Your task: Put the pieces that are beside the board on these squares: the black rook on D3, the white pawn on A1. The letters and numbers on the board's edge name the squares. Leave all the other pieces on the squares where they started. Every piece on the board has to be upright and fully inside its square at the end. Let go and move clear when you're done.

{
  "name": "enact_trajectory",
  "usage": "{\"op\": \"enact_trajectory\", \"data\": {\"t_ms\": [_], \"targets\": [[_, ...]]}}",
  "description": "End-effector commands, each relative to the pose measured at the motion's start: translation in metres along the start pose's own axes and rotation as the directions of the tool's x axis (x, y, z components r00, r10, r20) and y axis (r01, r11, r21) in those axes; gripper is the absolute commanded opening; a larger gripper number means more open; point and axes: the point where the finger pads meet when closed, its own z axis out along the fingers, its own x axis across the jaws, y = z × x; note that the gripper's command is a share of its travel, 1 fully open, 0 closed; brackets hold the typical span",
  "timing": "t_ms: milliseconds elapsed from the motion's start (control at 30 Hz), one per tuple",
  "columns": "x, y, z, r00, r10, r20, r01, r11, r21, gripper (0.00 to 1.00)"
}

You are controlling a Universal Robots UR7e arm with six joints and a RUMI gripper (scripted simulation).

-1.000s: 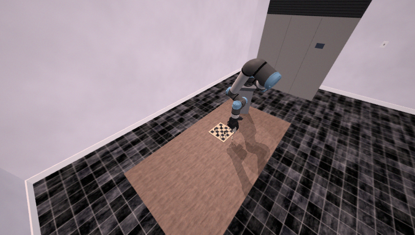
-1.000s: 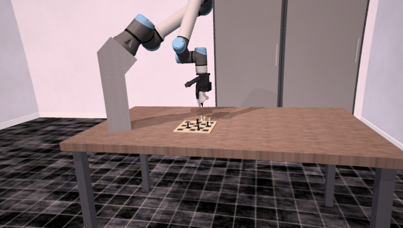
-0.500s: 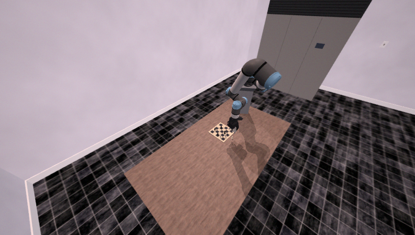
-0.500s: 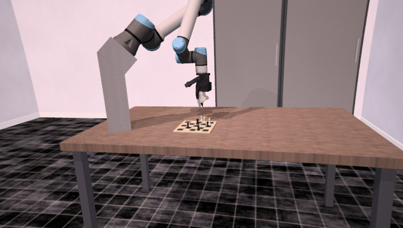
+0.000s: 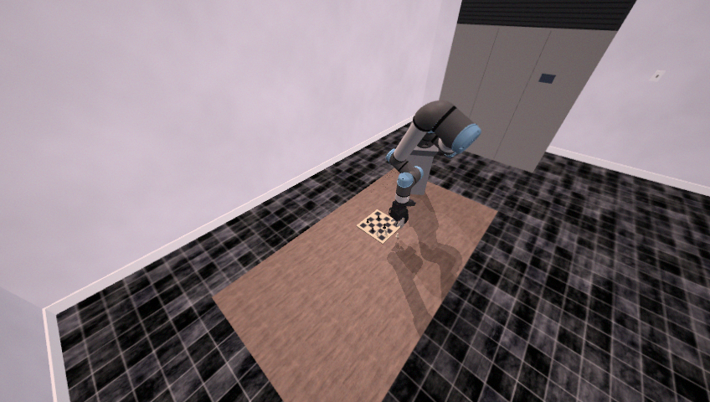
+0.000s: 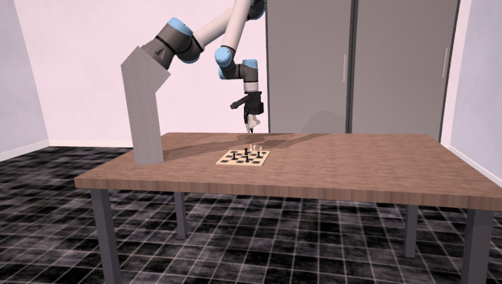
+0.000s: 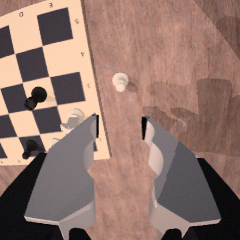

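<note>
Wood table (image 6: pixel 352 158): carried the board (image 7: pixel 55 30), which lay near the arm's grey stand.
Gripper (image 7: pixel 120 127): pointed straight down, above bare wood just beside the board's numbered edge.
Fingers: stood narrow with a gap, and nothing was between them.
White pawn (image 7: pixel 120 81): stood upright on the wood off the board, near its numbered edge beside the 3 mark; it was ahead of the fingertips and not touching them.
Black rook: was probably the dark piece (image 7: pixel 36 96) on the light square under D, level with the 3 mark; the top-down view was too poor to confirm the type.
Other pieces: a second dark one (image 7: pixel 30 147) and two white ones (image 7: pixel 74 117) were on the board, partly hidden by the left finger.
Exterior view: the fingertips (image 6: pixel 250 129) hung above the table behind the board, clear of the surface.
</note>
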Motion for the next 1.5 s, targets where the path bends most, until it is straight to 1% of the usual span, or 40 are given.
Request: {"op": "enact_trajectory", "data": {"t_ms": [0, 400, 467, 967, 1467], "targets": [[0.001, 0.001, 0.004, 1.0, -0.001, 0.0, 0.001, 1.0, -0.002, 0.2], [0.001, 0.001, 0.019, 1.0, -0.001, 0.0, 0.001, 1.0, -0.002, 0.2], [0.001, 0.001, 0.019, 1.0, -0.001, 0.0, 0.001, 1.0, -0.002, 0.2], [0.002, 0.001, 0.042, 1.0, -0.001, 0.0, 0.001, 1.0, -0.002, 0.2], [0.002, 0.001, 0.051, 1.0, -0.001, 0.0, 0.001, 1.0, -0.002, 0.2]]}}
